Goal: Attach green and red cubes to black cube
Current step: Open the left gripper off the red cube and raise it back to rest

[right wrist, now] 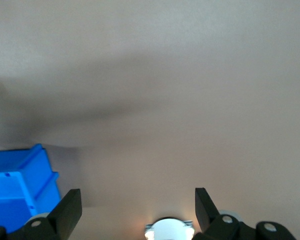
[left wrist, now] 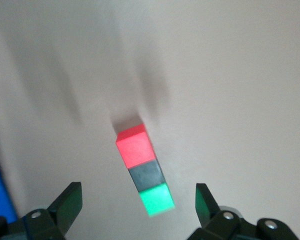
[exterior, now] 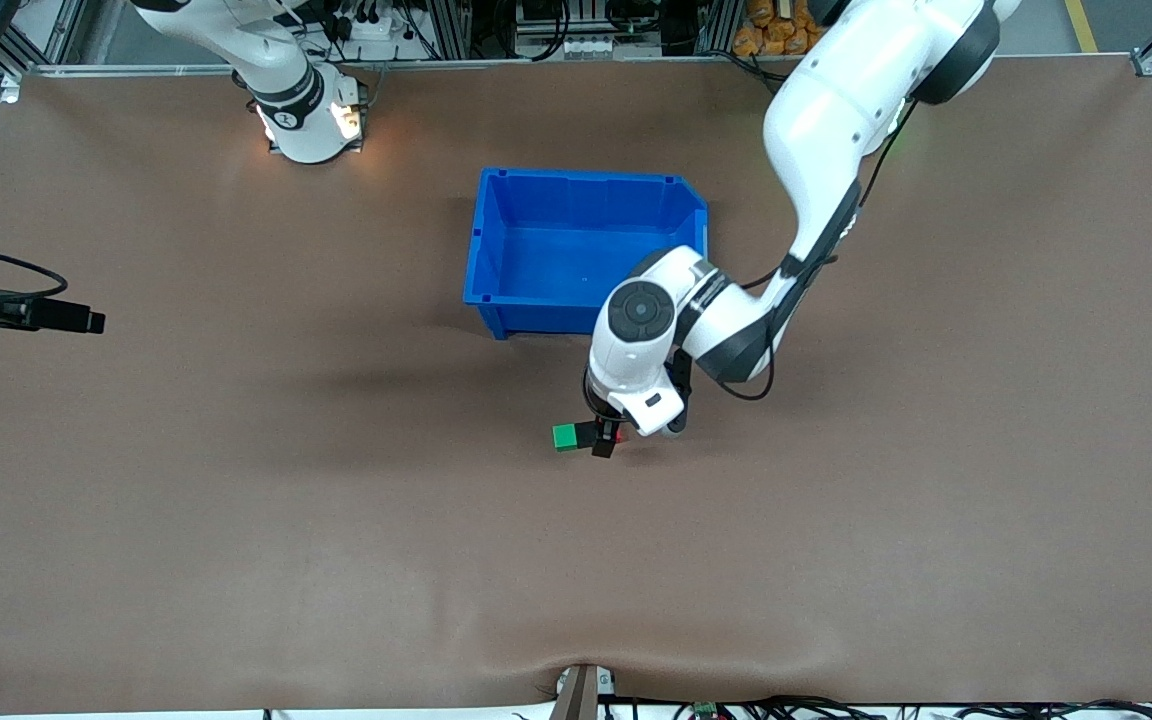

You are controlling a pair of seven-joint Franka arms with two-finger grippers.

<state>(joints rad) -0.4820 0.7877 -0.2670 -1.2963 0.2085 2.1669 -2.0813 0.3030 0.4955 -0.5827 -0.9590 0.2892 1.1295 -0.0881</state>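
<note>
Near the desk's middle, red cube [left wrist: 135,146], black cube [left wrist: 147,174] and green cube [left wrist: 158,199] are lying joined in a row. The left pincer [left wrist: 139,204] is hanging released directly above them, straddling that row crosswise. The right pincer [right wrist: 138,206] is waiting, released.

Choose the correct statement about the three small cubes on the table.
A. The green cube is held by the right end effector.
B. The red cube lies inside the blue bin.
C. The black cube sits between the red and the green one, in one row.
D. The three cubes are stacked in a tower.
C: the left wrist view shows the red cube, black cube and green cube touching in one row on the table.
</note>
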